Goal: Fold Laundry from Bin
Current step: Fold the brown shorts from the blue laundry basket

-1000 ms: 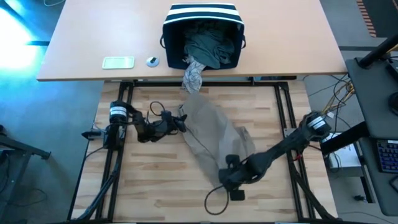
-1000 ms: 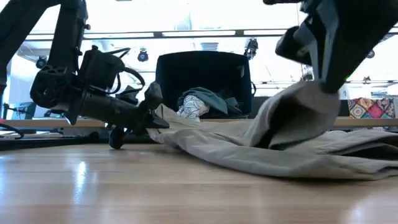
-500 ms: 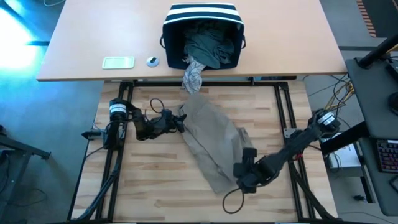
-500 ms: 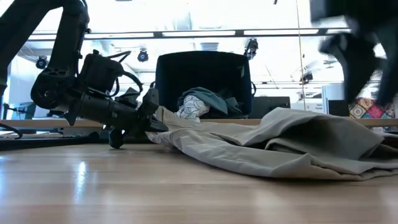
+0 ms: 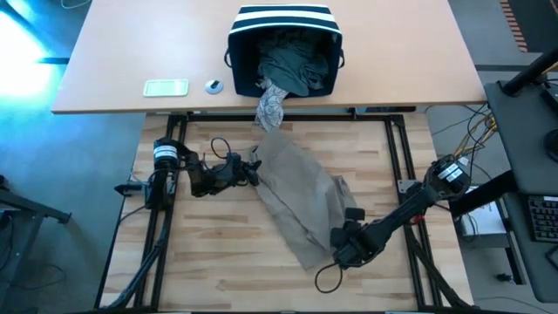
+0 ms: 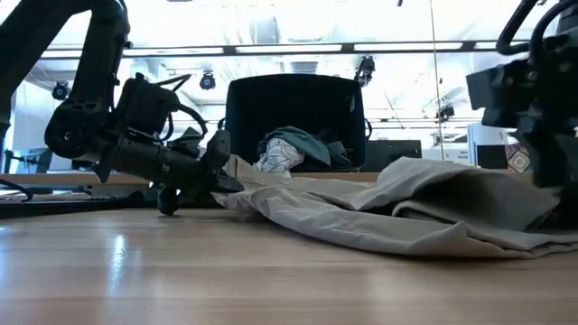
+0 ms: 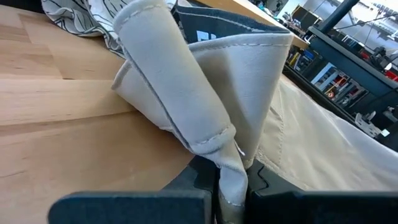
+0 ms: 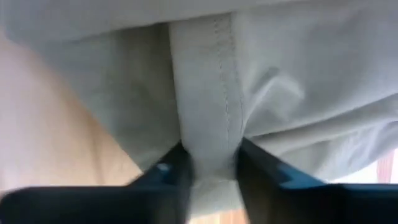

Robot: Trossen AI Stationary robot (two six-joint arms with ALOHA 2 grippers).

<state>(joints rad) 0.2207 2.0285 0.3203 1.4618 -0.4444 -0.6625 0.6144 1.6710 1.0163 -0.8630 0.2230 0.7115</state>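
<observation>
While seen from above, the tan garment (image 5: 296, 196) is stretched between left gripper (image 5: 255, 171) and right gripper (image 5: 342, 253); spreading seems underway. In both wrist views, hems are pinched. Next, flattening is needed.

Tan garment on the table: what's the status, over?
Left gripper shut on tan garment corner. Right gripper pinching its opposite edge. Garment rumpled on table, rest in bin. Nothing in the way.

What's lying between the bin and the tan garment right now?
In the high view, a grey-white patterned garment spills from the bin over the desk edge, reaching the tan garment.
</observation>
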